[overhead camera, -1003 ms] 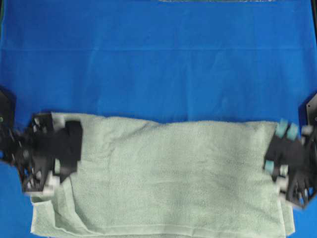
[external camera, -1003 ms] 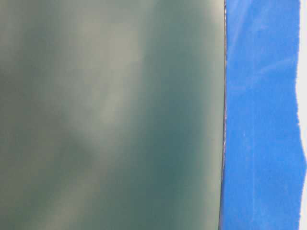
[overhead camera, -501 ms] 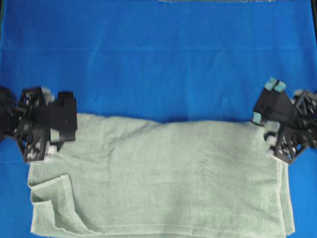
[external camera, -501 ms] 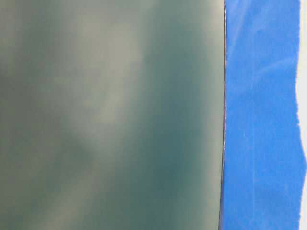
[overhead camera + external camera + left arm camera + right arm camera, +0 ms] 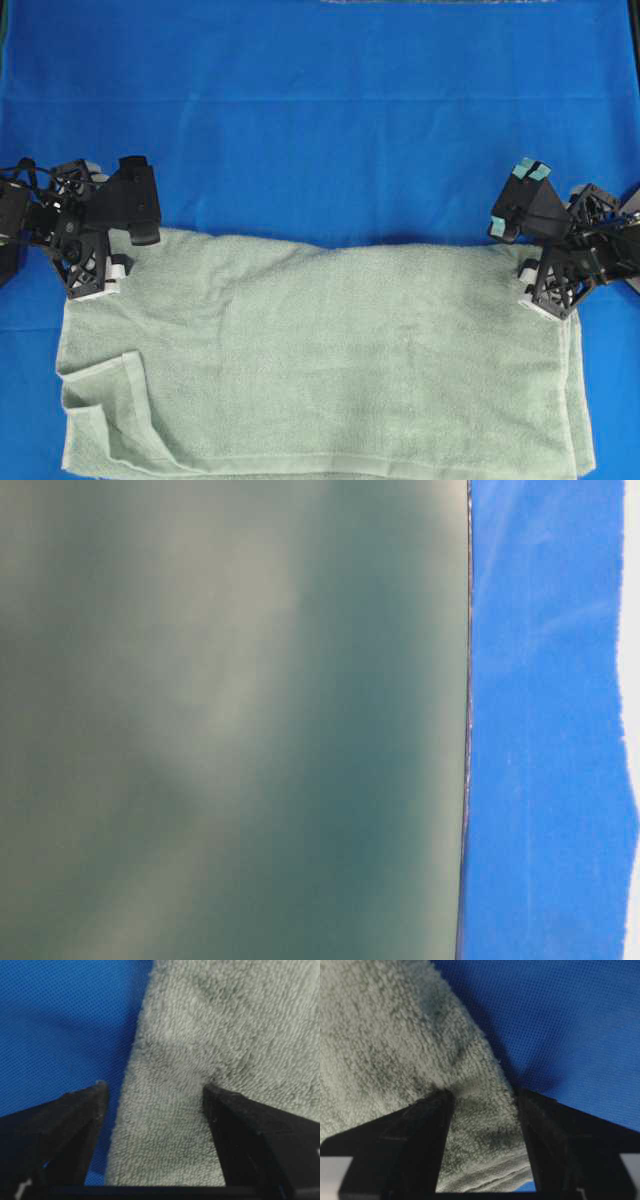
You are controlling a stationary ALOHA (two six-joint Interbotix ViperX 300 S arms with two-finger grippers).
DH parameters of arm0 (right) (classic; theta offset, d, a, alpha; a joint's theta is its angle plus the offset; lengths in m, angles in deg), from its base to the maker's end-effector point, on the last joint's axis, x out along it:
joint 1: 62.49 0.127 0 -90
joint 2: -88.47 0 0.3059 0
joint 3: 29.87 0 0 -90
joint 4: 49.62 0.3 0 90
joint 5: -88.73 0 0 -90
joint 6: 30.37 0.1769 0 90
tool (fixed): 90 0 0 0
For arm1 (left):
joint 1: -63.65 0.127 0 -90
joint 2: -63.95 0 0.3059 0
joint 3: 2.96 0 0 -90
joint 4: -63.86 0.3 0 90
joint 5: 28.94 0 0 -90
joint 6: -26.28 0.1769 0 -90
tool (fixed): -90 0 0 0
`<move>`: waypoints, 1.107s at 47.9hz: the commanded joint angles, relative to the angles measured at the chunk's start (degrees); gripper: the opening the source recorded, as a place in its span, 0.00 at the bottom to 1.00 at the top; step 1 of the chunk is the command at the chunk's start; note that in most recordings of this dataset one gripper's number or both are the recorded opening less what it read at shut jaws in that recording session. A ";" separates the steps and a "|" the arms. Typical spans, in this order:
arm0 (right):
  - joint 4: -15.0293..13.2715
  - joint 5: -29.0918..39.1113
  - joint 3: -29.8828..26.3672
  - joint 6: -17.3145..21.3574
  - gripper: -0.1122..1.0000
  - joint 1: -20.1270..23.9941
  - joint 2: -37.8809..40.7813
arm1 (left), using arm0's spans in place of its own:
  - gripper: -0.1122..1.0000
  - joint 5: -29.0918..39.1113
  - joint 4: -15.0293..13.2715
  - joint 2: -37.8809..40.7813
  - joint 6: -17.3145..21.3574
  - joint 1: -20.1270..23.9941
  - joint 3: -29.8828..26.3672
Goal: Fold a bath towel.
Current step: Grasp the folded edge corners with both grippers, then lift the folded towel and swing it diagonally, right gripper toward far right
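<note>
Seen from the overhead view, the bath towel (image 5: 320, 360) lies flat in the lower half of the frame on the blue cloth (image 5: 320, 120), with its long axis running from left to right; its upper edge is a soft fold, and its lower edge nearly reaches the bottom of the frame. At the lower left corner a small flap is turned over and shows a lighter hem. The left gripper (image 5: 118, 250) stands at the upper left corner of the towel and the right gripper (image 5: 522, 245) at the upper right corner, each over the towel's end. In the table-level view almost everything is a blurred grey-green surface very close to the lens, with a strip of blue cloth at the right side; no gripper can be seen there. In the left wrist view the towel fills the right and middle part, its edge running from the top down to the bottom, and the fabric lies between the two black fingers (image 5: 60, 1125), which stand wide apart. In the right wrist view a ridge of towel passes between the black fingers (image 5: 415, 1135), which touch the pile on both sides; whether they squeeze it I cannot tell.
</note>
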 commanded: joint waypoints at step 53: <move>-15.12 37.62 -23.91 -0.26 0.22 4.13 -29.62 | 0.19 43.77 -3.08 -23.73 -4.83 -9.40 -32.26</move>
